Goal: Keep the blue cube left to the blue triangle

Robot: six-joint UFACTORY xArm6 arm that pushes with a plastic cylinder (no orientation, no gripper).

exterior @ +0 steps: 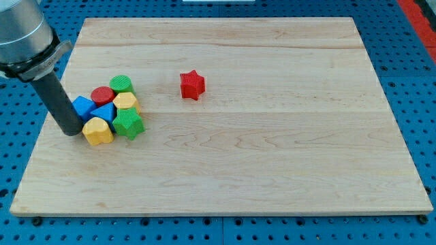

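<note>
Pale wood makes up the board (272, 156), which is laid over a blue perforated table (415, 82) seen around its edges. The blue triangle (104, 113) is taken here as the landmark; it sits in the middle of a tight cluster of blocks near the board's left side.

The blue cube (82, 106) is found just to the view's left of the blue triangle, touching it or very nearly so. A red cylinder (103, 94) is placed directly above the triangle, and a green cylinder (122, 84) lies above and to the right of it. A yellow block (125, 102) (its exact shape cannot be made out with certainty) is pressed against the triangle's right side. A green star (129, 124) is set below and to the right of the triangle, while a second yellow block (98, 131) lies just below it. A red star (192, 84) is seen well apart from the triangle, to its right and slightly above, alone on bare wood.

No claw is carried by the arm, so nothing is clasped; only a dark rod is fitted. My tip (69, 132) is planted on the board to the lower left of the triangle, just beside the blue cube's lower left edge and touching or almost touching the lower yellow block's left side (which of the two cannot be told).
</note>
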